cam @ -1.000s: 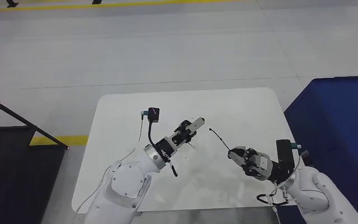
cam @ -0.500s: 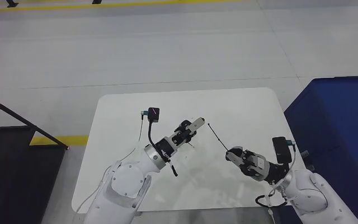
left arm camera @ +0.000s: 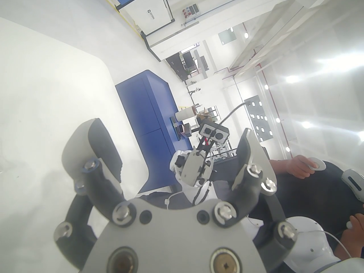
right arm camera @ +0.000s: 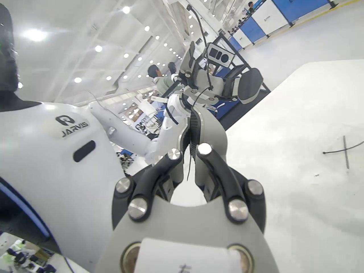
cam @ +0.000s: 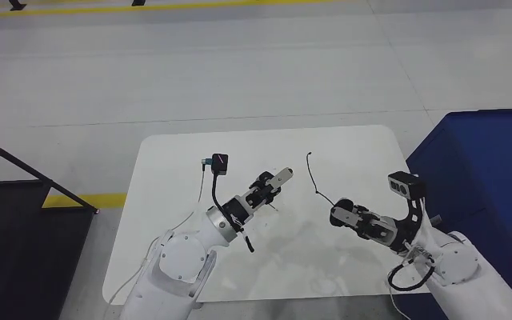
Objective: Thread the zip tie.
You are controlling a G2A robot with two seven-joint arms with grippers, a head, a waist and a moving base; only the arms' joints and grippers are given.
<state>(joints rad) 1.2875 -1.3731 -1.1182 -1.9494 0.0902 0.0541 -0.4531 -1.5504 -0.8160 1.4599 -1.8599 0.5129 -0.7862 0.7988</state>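
The thin black plastic zip tie (cam: 313, 180) is light and whippy (it bows along its own length) and probably slick. A pinch at one end therefore leaves the far tip free to wander. Its free end carries a small knob, likely the head, and I judge that a second hold just beneath it would steady the tie for threading. The right gripper (cam: 338, 213), at about 4 o'clock on the white table (cam: 344, 144), has its fingers closed on the tie's lower end. From there the strap rises toward 11 o'clock, off the surface. The left gripper (cam: 278, 175) sits at 9 o'clock of the tie and apart from it, fingers spread wide and holding nothing. Compared with a second ago, the right wrist has rolled and risen a little. The strap, straight then, now curves, and its tip reaches farther up the table. The left arm has not shifted.
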